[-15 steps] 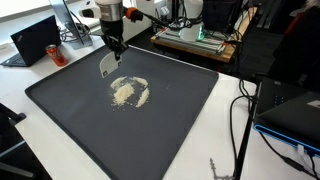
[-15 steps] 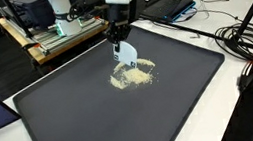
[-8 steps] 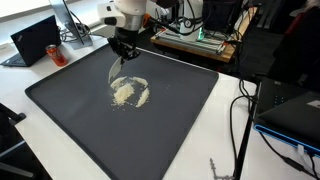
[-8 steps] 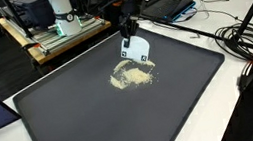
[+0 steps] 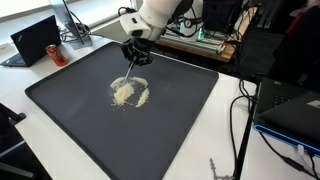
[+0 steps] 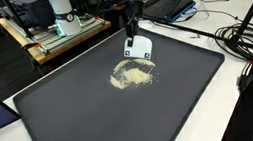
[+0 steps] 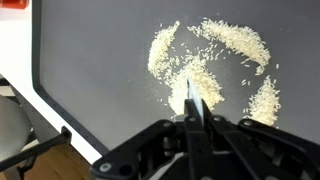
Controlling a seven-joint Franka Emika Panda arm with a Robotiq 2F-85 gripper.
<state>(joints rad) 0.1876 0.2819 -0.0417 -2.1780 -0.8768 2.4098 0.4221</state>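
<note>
A robot arm's end effector [image 6: 130,25] stands clamped on a flat white tool [image 6: 137,49], which hangs at a slant from its closed jaws over a dark mat [image 6: 85,127]. In one exterior view the tool's lower edge sits just beside the far rim of a scatter of pale grains [image 5: 128,92] near the mat's middle. Whether it touches the mat cannot be told. The wrist view shows the tool [image 7: 190,98] edge-on, a thin line above the grains [image 7: 232,42], which lie in curved streaks. The mat covers a white desk [image 5: 226,140], with a laptop [image 5: 34,40] behind it and cables [image 6: 249,40] alongside.
</note>
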